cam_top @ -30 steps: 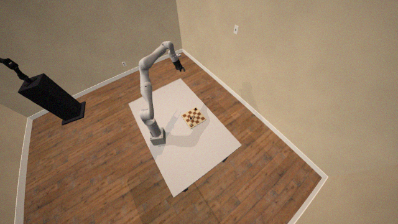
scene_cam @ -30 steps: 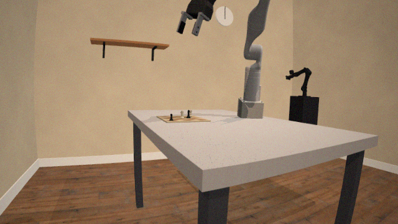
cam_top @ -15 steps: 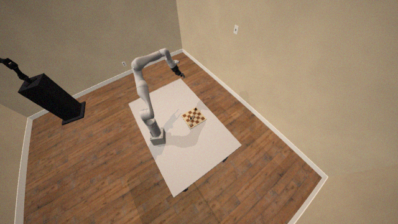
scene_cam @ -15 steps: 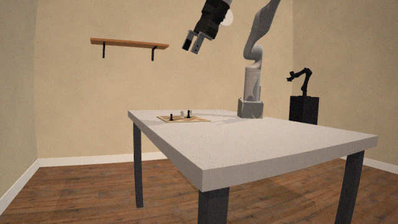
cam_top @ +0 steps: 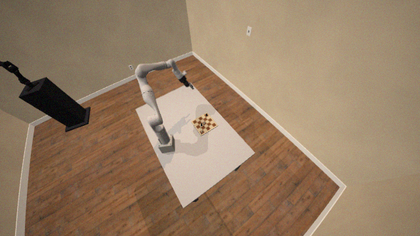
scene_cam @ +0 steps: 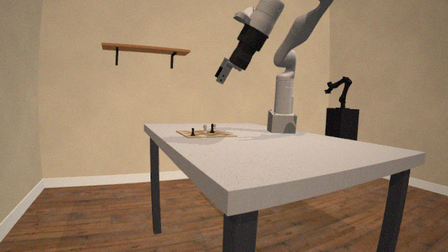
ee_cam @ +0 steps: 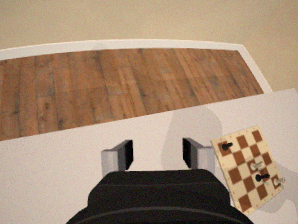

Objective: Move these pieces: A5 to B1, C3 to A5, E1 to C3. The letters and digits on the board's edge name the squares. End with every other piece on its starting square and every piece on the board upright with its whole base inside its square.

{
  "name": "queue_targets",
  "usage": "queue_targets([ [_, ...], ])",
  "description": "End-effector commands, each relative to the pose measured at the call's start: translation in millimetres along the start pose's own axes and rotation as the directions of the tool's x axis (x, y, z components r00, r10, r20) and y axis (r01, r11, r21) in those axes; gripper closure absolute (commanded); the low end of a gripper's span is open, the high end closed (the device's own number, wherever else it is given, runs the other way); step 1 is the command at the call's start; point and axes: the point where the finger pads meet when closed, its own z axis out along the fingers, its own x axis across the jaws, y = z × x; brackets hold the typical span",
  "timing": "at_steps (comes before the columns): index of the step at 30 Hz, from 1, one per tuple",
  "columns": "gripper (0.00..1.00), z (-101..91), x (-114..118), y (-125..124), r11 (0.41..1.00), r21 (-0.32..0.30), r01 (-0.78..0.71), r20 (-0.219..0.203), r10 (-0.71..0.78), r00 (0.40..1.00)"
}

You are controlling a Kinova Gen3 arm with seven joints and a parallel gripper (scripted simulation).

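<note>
Judging progress: all three transfers apparently left, square labels unreadable | four pieces seen upright on chessboard (cam_top: pixel 210 123) (scene_cam: pixel 224 135) (ee_cam: pixel 244 143), tabletop (cam_top: pixel 210 164) (scene_cam: pixel 297 154) (ee_cam: pixel 60 170) beneath; opposite corners and centre occupied | fingers (cam_top: pixel 191 86) (scene_cam: pixel 224 72) open, unloaded, raised well apart from board.
</note>
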Motion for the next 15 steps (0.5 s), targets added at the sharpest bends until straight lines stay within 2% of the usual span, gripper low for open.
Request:
queue_targets([
  [1,0.00,15.3,1,16,0.999,0.010,-0.046,-0.046,0.047,0.998],
  [4,0.00,30.9,8,28,0.989,0.022,-0.149,-0.092,0.150,0.984],
  [15,0.00,30.9,8,28,0.989,0.022,-0.149,-0.092,0.150,0.984],
])
